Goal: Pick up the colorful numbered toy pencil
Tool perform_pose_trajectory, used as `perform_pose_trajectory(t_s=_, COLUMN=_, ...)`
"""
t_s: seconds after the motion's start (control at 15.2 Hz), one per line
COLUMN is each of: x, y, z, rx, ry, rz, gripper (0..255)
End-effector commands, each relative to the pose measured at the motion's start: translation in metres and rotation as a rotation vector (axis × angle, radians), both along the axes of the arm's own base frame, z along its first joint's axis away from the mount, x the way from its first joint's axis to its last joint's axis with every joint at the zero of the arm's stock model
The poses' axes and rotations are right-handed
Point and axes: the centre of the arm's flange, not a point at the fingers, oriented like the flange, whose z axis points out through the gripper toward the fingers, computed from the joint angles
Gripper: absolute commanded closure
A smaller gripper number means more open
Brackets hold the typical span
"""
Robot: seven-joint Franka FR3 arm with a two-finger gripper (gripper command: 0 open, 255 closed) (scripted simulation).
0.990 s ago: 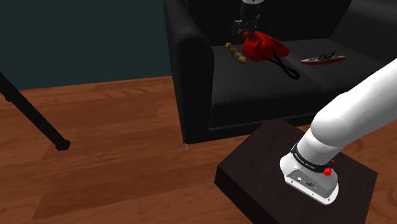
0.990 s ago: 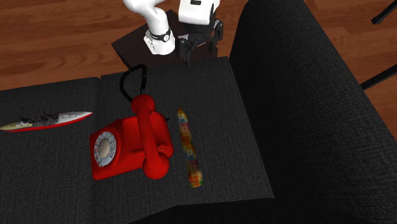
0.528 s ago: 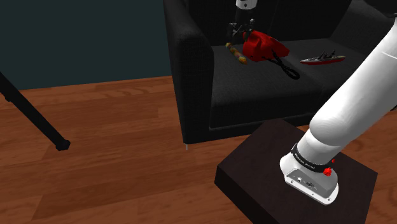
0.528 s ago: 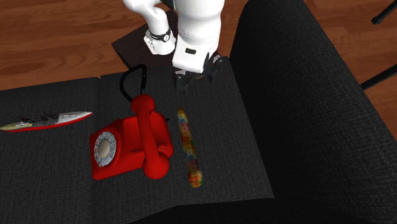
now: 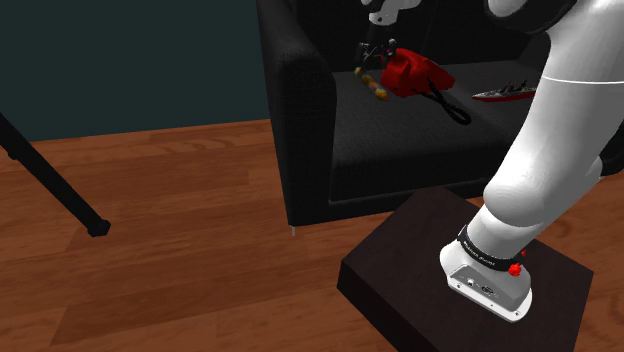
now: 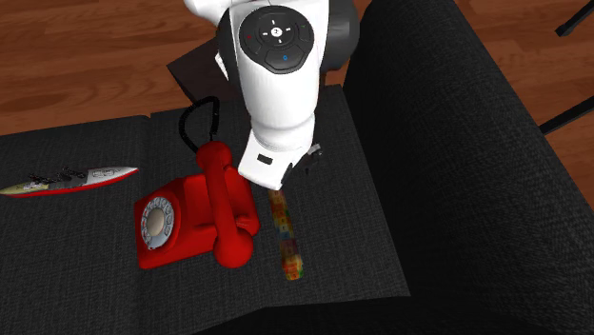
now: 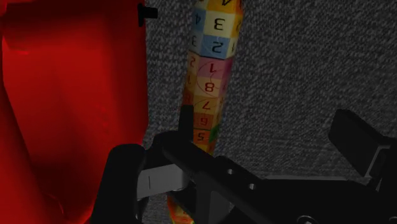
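On the sofa seat [image 6: 86,271]: a numbered pencil [image 6: 287,243] lies just beside a red telephone [image 6: 195,214].
Gripper [image 7: 242,143]: spread wide, low over the pencil's end, seemingly not touching it.

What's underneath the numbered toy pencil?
The dark sofa seat cushion; the pencil lies flat on it beside the red telephone. Its near end is hidden by the gripper.

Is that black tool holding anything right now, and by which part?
Nothing is held. The tool is open, poised over the numbered pencil beside the red phone.
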Motion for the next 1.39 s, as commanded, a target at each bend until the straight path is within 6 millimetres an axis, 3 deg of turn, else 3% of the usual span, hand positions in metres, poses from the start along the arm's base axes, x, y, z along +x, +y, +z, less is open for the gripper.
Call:
perform_pose_trajectory(t_s=0.0, x=0.013, y=-0.021, z=-0.013, rx=0.008, ry=0.005, rz=-0.033, gripper=0)
perform_pose_trajectory(t_s=0.26, x=0.035, y=-0.056, z=-0.034, rx=0.021, ry=0.011, rz=-0.088, gripper=0)
perform_pose_trajectory(t_s=0.73, x=0.035, y=-0.056, z=-0.074, rx=0.021, ry=0.011, rz=-0.088, gripper=0)
perform_pose_trajectory(t_s=0.86, x=0.035, y=-0.056, z=-0.074, rx=0.021, ry=0.011, rz=-0.088, gripper=0)
perform_pose_trajectory(t_s=0.92, x=0.029, y=-0.048, z=-0.073, rx=0.021, ry=0.011, rz=-0.088, gripper=255)
perform_pose_trajectory(t_s=1.32, x=0.028, y=-0.05, z=-0.077, rx=0.02, ry=0.012, rz=-0.088, gripper=255)
